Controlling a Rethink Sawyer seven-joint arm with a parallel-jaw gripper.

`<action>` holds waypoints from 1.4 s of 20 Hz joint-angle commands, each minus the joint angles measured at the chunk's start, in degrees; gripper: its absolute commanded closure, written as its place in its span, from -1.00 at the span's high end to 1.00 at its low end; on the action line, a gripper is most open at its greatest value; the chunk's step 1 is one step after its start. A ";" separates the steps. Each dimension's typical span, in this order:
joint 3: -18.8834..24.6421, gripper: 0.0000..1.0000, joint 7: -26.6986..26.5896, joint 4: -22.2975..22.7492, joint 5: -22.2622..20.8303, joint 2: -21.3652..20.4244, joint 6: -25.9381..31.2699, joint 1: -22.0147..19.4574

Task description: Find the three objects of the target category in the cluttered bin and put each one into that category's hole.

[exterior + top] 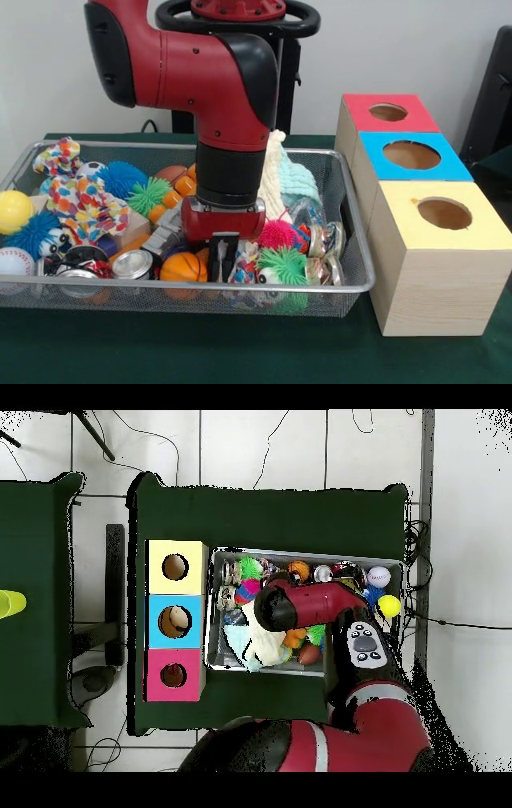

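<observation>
Tool lowered into the cluttered wire bin (352,282) at its near edge.

The tool (223,258) is seen among the toys, just right of a small orange basketball (182,266) and left of a green spiky ball (282,264); whether its fingers are spread or pinched cannot be told. Three wooden boxes are lined up right of the bin on the green worktop (160,352): red-topped hole (388,112) far, blue hole (411,154) between, yellow hole (444,213) near.
</observation>
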 commanded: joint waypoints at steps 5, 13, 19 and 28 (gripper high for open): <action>-5.82 -1.00 -0.32 4.32 -5.05 7.39 8.89 4.21; -3.12 -1.00 -5.18 9.50 -4.29 2.34 10.81 1.38; 1.61 -1.00 -9.26 18.83 -0.75 -8.71 18.02 -1.89; 7.31 -1.00 -12.24 25.88 2.86 -20.63 28.73 -5.45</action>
